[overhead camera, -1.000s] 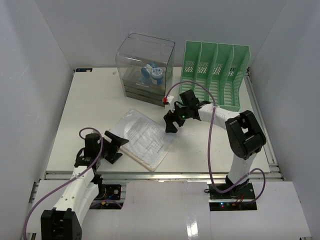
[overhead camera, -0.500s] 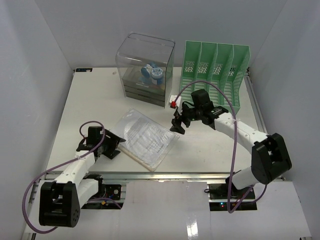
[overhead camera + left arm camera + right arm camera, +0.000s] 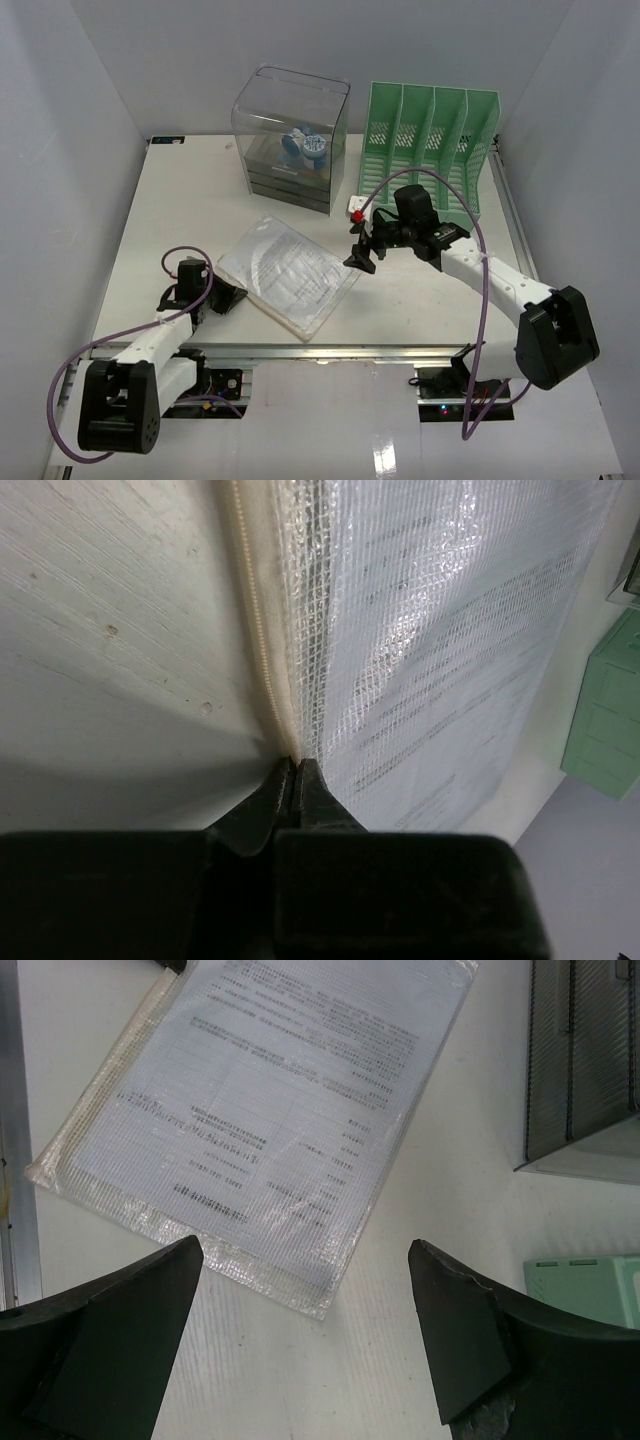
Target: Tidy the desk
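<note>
A clear mesh document pouch [image 3: 290, 272] with printed sheets inside lies tilted on the white desk [image 3: 180, 200], near its front edge. My left gripper [image 3: 232, 296] is at the pouch's near left edge, and in the left wrist view the left gripper [image 3: 293, 770] is shut on the pouch's [image 3: 430, 630] cream zipper strip [image 3: 262, 630]. My right gripper [image 3: 362, 252] hovers open just right of the pouch. Seen from the right wrist, the right gripper [image 3: 305, 1260] has its wide-apart fingers above the pouch's [image 3: 270, 1110] corner and holds nothing.
A clear drawer box [image 3: 290, 140] with blue and white items stands at the back centre. To its right is a green file rack [image 3: 430, 140], close behind the right arm. An aluminium rail [image 3: 320, 350] runs along the desk's front edge.
The left gripper went from wide open to shut on the pouch's edge. The right arm moved up, its gripper staying open near the pouch's right corner.
</note>
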Robot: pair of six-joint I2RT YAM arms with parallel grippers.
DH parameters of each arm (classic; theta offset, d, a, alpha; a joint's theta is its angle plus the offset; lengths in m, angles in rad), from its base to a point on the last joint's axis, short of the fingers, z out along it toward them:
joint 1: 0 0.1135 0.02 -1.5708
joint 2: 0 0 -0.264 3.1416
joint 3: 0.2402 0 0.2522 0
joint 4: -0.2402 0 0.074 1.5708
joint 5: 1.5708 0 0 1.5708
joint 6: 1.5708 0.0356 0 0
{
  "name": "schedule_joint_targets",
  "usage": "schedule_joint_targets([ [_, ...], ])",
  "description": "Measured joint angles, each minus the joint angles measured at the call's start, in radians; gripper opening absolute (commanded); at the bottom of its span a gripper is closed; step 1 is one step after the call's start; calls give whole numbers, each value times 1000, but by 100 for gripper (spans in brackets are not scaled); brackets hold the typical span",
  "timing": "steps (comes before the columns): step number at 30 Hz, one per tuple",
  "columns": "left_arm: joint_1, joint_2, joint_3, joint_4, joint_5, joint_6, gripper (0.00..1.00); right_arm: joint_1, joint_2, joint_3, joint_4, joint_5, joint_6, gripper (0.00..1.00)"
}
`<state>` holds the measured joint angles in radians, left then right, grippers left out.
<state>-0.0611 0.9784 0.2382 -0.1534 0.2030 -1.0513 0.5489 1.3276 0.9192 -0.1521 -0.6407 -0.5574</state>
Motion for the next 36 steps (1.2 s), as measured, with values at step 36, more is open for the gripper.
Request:
schedule_joint_targets([
  [36, -66, -304, 105, -34, 142, -106, 0, 733, 526, 527, -74, 1012, 378, 91],
])
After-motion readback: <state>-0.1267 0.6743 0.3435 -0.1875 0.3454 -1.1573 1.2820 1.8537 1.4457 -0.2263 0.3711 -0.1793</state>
